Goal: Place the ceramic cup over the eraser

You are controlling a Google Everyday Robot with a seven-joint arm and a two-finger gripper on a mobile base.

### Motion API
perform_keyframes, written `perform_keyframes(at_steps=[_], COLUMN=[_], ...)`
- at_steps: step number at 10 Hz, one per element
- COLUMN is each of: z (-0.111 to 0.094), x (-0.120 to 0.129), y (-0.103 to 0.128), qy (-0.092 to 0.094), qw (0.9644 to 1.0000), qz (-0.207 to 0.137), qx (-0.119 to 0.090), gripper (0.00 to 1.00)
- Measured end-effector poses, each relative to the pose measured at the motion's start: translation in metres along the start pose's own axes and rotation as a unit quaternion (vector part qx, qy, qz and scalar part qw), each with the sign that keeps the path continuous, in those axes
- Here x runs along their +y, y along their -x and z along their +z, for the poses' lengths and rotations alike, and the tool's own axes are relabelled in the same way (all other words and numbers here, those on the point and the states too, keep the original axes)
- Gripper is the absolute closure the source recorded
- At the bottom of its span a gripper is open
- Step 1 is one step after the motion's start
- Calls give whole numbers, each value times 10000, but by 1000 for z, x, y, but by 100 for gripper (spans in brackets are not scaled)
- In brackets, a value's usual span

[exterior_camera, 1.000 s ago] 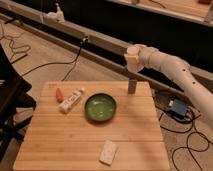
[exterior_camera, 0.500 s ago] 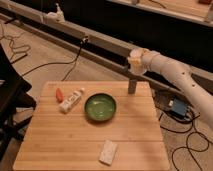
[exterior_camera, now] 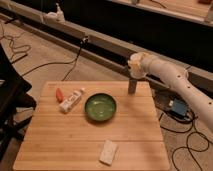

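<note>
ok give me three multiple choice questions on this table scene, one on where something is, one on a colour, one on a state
1. Where is the eraser?
A. far right edge of the table
B. inside the bowl
C. near left corner

2. What colour is the bowl?
A. red
B. green
C. blue

3. The ceramic cup is:
A. lying on the table
B. inside the bowl
C. at the pincer, above the eraser

Answers: 1 A, the dark block stands at the far right edge. 2 B, it is plainly green. 3 C, the cup hangs at the arm's end directly over the eraser.
</note>
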Motion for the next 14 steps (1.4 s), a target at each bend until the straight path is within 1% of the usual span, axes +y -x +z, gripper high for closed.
perform_keyframes(at_steps=[4,7,10,14], z=[15,25,30,39], x=[4,4,2,4], y=[-17,-31,-46,-65], qy=[-25,-67,-130,-165], qw=[9995,9984,9966,9929], qz=[295,549,803,1173], qx=[54,93,134,105], gripper=[100,100,100,99])
